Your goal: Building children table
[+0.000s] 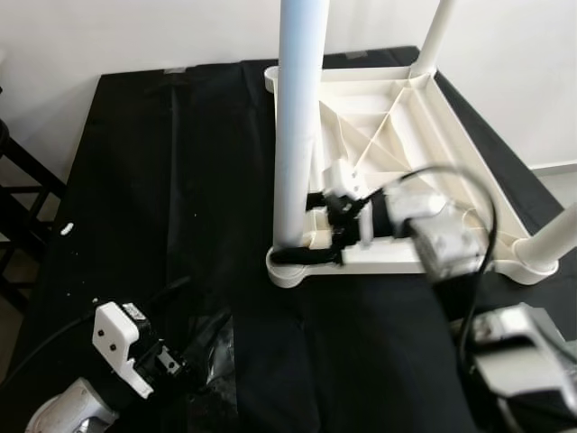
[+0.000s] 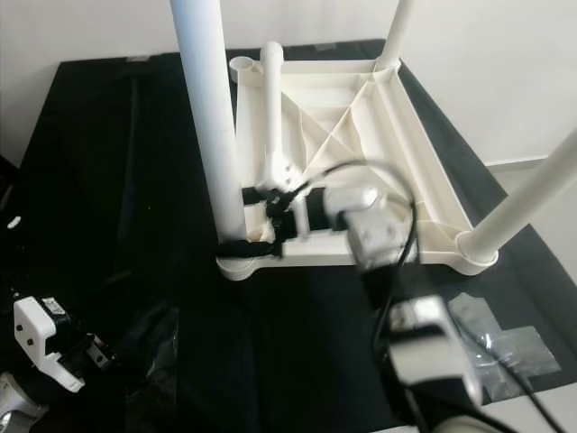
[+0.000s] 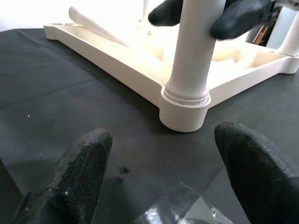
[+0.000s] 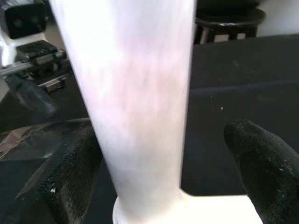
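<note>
The white plastic children's table (image 1: 424,135) lies upside down on a black cloth. Three legs stand in its corners: near left (image 1: 297,117), far right (image 1: 437,36) and near right (image 1: 559,239). A loose leg (image 2: 270,108) lies inside the frame. My right gripper (image 1: 311,230) is open, with one finger on each side of the near-left leg just above its socket (image 3: 183,109). One finger (image 4: 70,172) touches the leg and the other (image 4: 261,163) stands off it. My left gripper (image 3: 163,177) is open and low over the cloth, facing that same corner.
Crumpled clear plastic film (image 1: 212,361) lies by my left gripper, and more film (image 2: 505,343) lies at the near right. A dark stool (image 1: 18,207) stands off the cloth's left edge. A white wall runs behind, and the floor (image 1: 559,176) shows at the right.
</note>
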Tool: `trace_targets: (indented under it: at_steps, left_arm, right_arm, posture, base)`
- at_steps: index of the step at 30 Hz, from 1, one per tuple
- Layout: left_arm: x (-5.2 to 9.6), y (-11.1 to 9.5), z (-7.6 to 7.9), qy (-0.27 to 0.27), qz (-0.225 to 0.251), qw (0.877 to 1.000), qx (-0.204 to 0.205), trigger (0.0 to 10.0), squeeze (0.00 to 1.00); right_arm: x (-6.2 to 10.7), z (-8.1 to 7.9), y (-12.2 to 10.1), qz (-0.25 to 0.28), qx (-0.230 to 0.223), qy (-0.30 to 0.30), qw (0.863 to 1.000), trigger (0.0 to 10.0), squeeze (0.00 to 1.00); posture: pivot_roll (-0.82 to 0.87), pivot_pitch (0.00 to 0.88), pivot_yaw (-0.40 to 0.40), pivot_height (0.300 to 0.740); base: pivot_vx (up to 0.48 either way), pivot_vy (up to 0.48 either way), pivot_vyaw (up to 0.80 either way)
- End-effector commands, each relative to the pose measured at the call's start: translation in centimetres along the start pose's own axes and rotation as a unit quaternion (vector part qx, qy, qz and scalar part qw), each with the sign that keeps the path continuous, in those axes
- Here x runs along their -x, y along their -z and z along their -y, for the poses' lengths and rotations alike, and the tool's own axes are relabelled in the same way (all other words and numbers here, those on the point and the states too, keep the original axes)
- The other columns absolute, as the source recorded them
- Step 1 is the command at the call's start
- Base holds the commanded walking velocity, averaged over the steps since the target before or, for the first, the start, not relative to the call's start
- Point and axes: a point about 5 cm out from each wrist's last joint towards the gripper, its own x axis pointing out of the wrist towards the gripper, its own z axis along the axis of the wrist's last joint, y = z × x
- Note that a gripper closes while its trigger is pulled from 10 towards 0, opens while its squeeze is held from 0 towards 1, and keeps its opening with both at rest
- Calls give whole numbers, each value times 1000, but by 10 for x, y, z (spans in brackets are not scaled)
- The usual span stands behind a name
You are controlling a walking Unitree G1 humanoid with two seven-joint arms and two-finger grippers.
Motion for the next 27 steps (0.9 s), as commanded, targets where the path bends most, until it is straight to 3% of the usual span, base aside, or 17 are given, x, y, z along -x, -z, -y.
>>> trace_targets:
  at_steps: [1, 5, 6, 7, 8, 14, 22, 25, 27]
  left_arm:
    - [4, -2, 2, 6, -6, 1000, 0, 10000, 0]
    - [6, -3, 3, 6, -8, 1000, 1, 10000, 0]
    - [7, -4, 3, 6, -9, 1000, 1, 10000, 0]
    - [7, -4, 3, 6, -9, 1000, 1, 10000, 0]
    - [7, -4, 3, 7, -10, 1000, 1, 10000, 0]
    - [9, -5, 4, 8, -12, 1000, 1, 10000, 0]
    - [8, -5, 6, 9, -13, 1000, 4, 10000, 0]
    - [7, -6, 7, 7, -10, 1000, 6, 10000, 0]
    - [7, -7, 6, 5, -8, 1000, 6, 10000, 0]
  right_arm:
    - [-3, 1, 1, 7, -9, -43, 999, 10000, 0]
    - [-4, 7, -6, 20, -10, -59, 998, 10000, 0]
    - [-5, 9, -8, 21, -11, -65, 998, 3333, 0]
    - [-5, 9, -8, 21, -11, -65, 998, 3333, 0]
    - [-6, 9, -9, 21, -11, -70, 997, 0, 0]
    - [-12, 12, -12, 10, -7, -86, 996, 0, 0]
    - [-6, 15, -13, 11, -4, -79, 997, 0, 0]
    - [-8, 2, 11, 23, -36, -48, 998, 0, 0]
    - [-24, -22, 34, 26, -86, 20, 996, 0, 0]
  posture:
    - [-8, 253, -26, 740]
    - [-1, 259, -27, 740]
    - [5, 264, -25, 740]
    - [5, 264, -25, 740]
    - [9, 268, -24, 740]
    - [13, 274, -17, 740]
    - [-4, 274, -38, 740]
    - [-15, 278, -52, 740]
    - [-19, 284, -56, 740]
  base:
    - [0, 0, 0]
    - [0, 0, 0]
    - [0, 0, 0]
    - [0, 0, 0]
    - [0, 0, 0]
    - [0, 0, 0]
    - [0, 0, 0]
    - [0, 0, 0]
    - [0, 0, 0]
